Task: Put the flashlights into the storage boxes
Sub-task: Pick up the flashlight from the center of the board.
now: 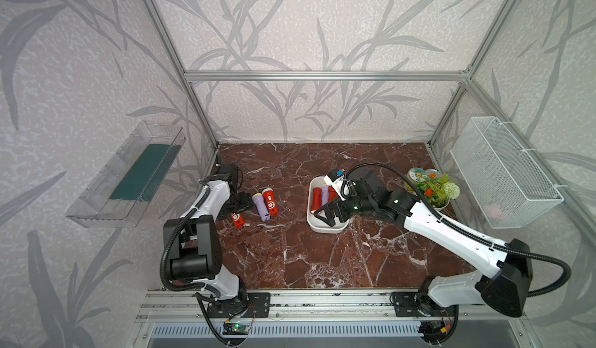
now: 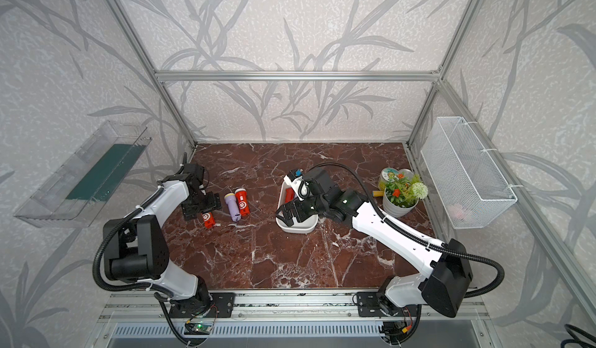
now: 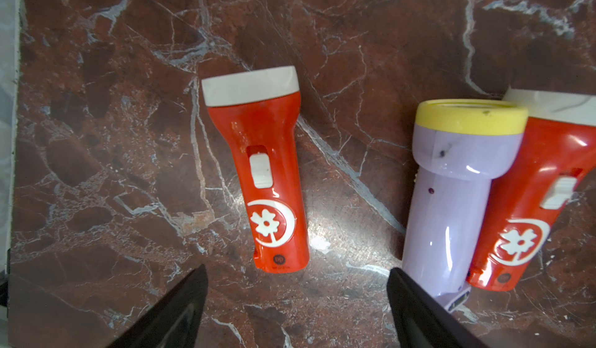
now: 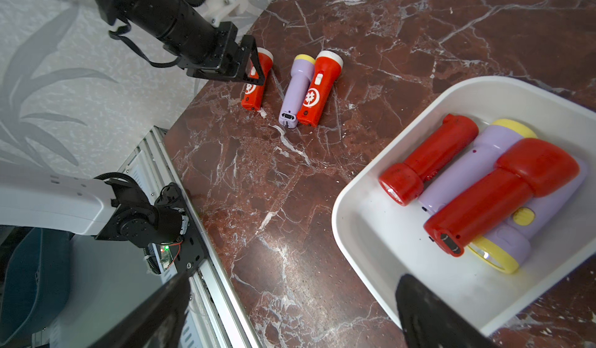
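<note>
Three flashlights lie on the left of the marble table: a red one (image 3: 264, 169), and a lavender one (image 3: 451, 194) lying against another red one (image 3: 529, 201). My left gripper (image 3: 296, 277) hangs open just over the single red flashlight (image 1: 237, 220), its fingers either side of the tail end and not touching it. The white storage box (image 4: 371, 233) holds several flashlights, red (image 4: 429, 159) and lavender (image 4: 477, 156). My right gripper (image 4: 296, 275) is open and empty above the box's near end (image 1: 325, 228), hiding part of it in both top views.
A potted plant (image 1: 437, 190) and a round tin (image 1: 417, 175) stand right of the box. A wire mesh basket (image 1: 503, 172) hangs on the right wall and a clear tray (image 1: 129, 175) on the left wall. An aluminium rail (image 1: 306, 301) edges the front.
</note>
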### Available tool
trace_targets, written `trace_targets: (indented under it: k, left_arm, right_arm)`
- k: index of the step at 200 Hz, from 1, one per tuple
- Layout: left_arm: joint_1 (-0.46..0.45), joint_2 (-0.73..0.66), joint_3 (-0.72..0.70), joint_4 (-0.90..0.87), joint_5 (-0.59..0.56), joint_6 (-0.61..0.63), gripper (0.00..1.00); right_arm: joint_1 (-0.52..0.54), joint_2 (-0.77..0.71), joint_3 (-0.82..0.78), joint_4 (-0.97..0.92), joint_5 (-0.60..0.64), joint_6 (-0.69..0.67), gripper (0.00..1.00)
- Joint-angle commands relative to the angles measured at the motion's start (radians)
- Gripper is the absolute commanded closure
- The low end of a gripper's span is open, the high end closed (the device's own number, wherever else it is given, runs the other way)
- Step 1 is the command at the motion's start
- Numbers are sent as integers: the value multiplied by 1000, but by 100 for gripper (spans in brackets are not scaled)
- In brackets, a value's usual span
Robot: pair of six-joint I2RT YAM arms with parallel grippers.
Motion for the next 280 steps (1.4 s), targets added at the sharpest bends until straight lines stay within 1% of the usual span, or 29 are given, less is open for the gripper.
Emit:
trace_targets:
  k: [1,62,78,157,199,226,260,280]
  left_arm:
    - [10,27,24,-13,-11,-12,11]
    - [17,76,21,3,-14,-16,13]
    - [19,89,26,4,-5,-16,15]
    - [28,152,51,12,-7,-15,21]
    - [35,187,67,15,-2,-18,30]
    - [40,203,75,9,-20,-15,31]
    - [56,213,74,11,-29,-13,38]
    - [67,221,78,9,-26,-12,39]
  right_arm:
    - [18,-30,11,19,-35,5,1]
    - [35,-26,28,9,-34,-9,1]
    - [35,-31,26,4,-29,-16,1]
    - [35,-45,5,8,-7,-20,1]
    - [35,-51,0,-1,4,-22,1]
    - [35,-55,-4,-3,22,-27,1]
    - [33,-43,-3,1,27,-30,1]
    - [34,-33,1,-1,26,-33,1]
